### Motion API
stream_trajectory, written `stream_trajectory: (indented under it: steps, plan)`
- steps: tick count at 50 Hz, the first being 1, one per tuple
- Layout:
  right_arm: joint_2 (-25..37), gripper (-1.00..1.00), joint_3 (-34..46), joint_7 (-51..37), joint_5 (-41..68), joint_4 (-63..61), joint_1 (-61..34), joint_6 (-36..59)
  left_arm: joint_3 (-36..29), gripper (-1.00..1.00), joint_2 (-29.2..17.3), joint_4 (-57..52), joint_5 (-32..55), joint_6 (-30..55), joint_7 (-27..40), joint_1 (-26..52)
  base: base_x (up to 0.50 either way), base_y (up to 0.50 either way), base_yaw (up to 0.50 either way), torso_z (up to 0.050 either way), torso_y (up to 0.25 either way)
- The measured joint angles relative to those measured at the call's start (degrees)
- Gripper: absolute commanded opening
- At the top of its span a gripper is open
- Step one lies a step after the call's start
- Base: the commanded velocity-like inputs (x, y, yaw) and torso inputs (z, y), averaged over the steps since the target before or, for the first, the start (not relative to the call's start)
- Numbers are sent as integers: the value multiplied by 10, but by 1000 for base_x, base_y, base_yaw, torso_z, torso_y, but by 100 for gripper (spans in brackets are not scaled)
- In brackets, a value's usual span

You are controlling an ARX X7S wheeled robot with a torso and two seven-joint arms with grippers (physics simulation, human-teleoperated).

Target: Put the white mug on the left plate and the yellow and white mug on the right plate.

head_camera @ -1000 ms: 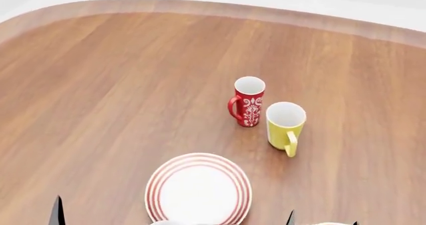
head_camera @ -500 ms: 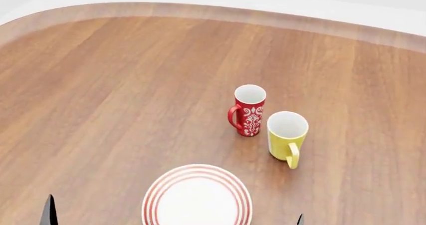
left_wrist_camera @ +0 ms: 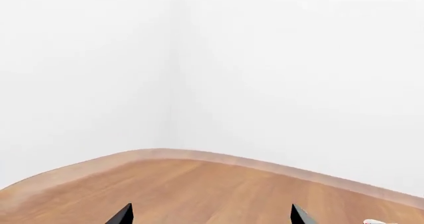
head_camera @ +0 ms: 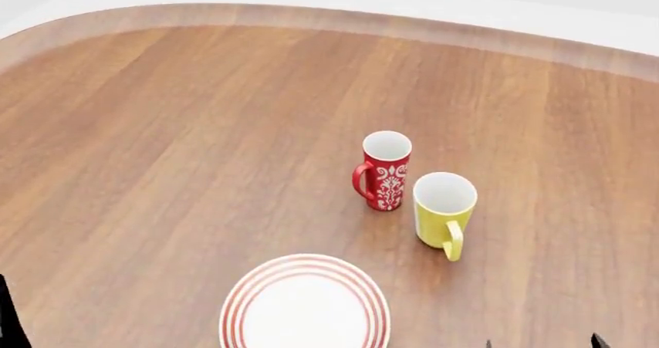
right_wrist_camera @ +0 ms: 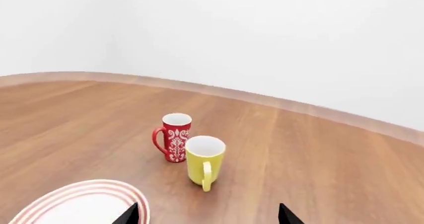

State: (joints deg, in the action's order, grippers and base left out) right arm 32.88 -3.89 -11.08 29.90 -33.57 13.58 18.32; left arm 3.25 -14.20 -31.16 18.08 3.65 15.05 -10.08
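Note:
The yellow and white mug (head_camera: 445, 207) stands upright on the wooden table, handle toward me, just right of a red patterned mug (head_camera: 386, 170). It also shows in the right wrist view (right_wrist_camera: 204, 159). One red-ringed plate (head_camera: 305, 305), the left plate, lies bare near me and shows in the right wrist view (right_wrist_camera: 76, 204). The white mug and the right plate are out of view. My right gripper (right_wrist_camera: 208, 216) is open and empty, short of the yellow mug; its tips show in the head view (head_camera: 542, 343). My left gripper (left_wrist_camera: 210, 216) is open and empty, facing the table's far edge.
The table's curved far edge (head_camera: 340, 16) meets white walls. The red patterned mug (right_wrist_camera: 174, 137) nearly touches the yellow mug's left side. A small white sliver (left_wrist_camera: 378, 222) shows at the left wrist view's edge; I cannot tell what it is.
The head view first tilted, shifting mugs and plate lower in frame, then held still. Both grippers' tips have moved outward, the left one leftward and the right one rightward.

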Motion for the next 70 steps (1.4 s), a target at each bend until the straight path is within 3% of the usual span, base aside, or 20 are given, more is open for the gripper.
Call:
stream_trajectory:
  steps: [20,43,70]
  plan:
    - [86,100,27,17,23,-77,-11,97,61,100,-8,-80,39,-22,33,-37,0,0,0,0,0]
    - [166,100,78,101,-3,-119,26,94,78,100,-14,-97,47,-33,45,-57,0,0,0,0,0]
    - [152,100,225,232,-42,-38,-145,147,83,100,-20,-107,66,-36,55,-56,0,0,0,0,0]
